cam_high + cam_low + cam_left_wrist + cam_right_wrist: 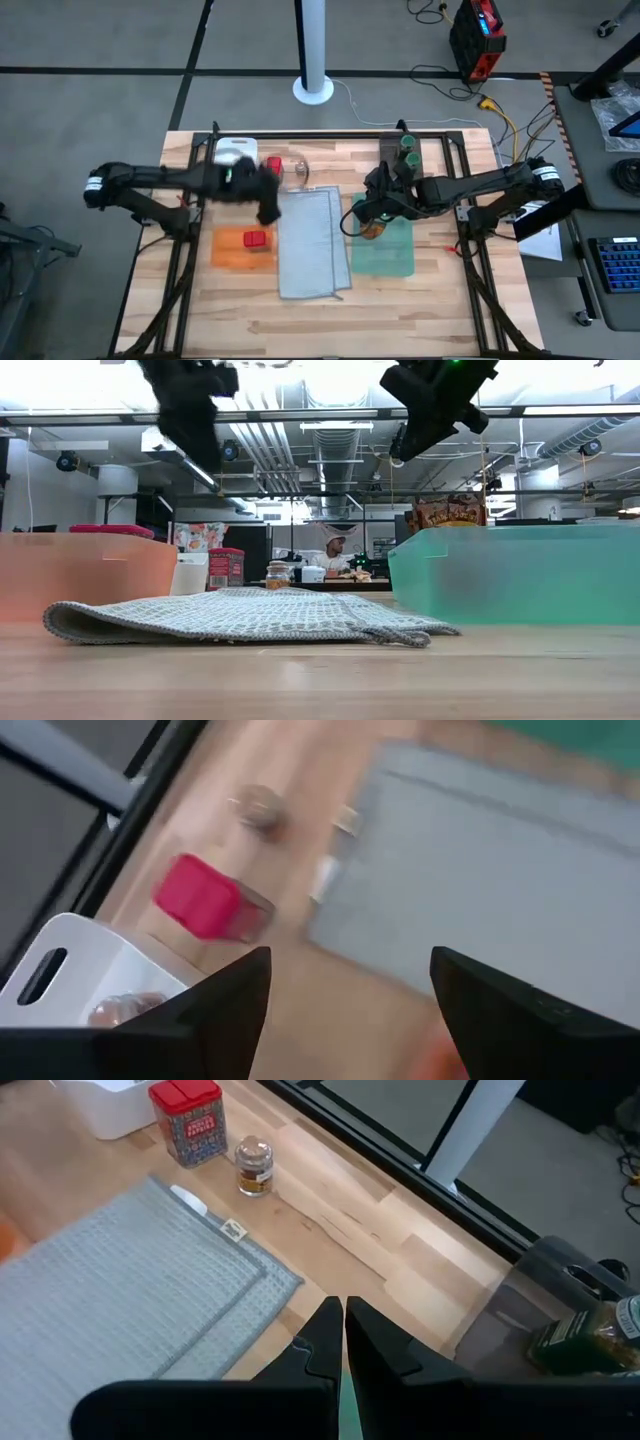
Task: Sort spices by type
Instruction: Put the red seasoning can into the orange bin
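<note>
One red box (255, 240) sits in the orange bin (232, 250). A second red box (273, 166) and a clear shaker (298, 172) stand on the bare wood by the white bin (233, 152). Two green-topped jars (408, 150) stand in the dark grey bin (560, 1305). An orange-brown packet (447, 512) stands in the green bin (385, 250). My left gripper (350, 955) hangs open and holds nothing, above the left edge of the grey cloth (312, 245). My right gripper (343, 1305) is shut and holds nothing, hanging above the green bin's far left end, near the packet.
The grey cloth lies flat in the table's middle, between the orange and green bins. Black frame rails run along the table's left, right and far edges. The near quarter of the table is bare wood. A person sits far off in the room behind.
</note>
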`<state>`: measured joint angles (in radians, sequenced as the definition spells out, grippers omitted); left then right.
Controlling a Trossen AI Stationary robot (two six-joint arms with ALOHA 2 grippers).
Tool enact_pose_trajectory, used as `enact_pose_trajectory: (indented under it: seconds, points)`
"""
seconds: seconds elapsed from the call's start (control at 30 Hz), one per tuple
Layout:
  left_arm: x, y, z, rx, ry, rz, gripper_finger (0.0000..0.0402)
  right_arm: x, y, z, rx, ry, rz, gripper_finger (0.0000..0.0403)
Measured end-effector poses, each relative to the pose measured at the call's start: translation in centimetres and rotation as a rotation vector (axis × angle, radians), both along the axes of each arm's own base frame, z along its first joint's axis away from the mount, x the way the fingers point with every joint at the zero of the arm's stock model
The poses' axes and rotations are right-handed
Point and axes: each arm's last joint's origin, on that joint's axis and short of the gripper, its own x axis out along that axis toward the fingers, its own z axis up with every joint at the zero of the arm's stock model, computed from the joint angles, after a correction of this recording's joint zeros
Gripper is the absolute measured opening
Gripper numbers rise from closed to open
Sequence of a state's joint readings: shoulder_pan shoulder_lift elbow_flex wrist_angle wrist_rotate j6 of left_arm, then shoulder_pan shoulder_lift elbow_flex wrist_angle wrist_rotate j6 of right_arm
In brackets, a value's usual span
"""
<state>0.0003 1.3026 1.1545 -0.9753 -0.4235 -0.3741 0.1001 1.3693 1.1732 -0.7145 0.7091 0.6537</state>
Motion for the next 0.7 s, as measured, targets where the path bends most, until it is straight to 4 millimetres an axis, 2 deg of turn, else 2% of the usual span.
enact_pose_trajectory:
  seconds: [0.23,0.33,0.5,0.7]
  points:
    - [-0.3,8.5,0.1,-0.123,-0.115,0.201,0.0249,0.1,0.0,-0.4,-0.002,0.018,0.001,0.0009]
    - [-1.0,10.9,-0.4,-0.209,-0.182,0.433,0.0249,0.1,0.0,-0.8,-0.008,0.036,0.007,0.0009]
    - [-1.2,12.6,-1.3,-0.235,-0.127,0.457,0.0249,0.1,0.0,-1.3,-0.016,0.064,0.016,0.0009]
    - [0.3,13.4,-1.8,-0.23,-0.102,0.433,0.0249,0.1,0.0,-1.7,-0.02,0.076,0.017,0.0009]
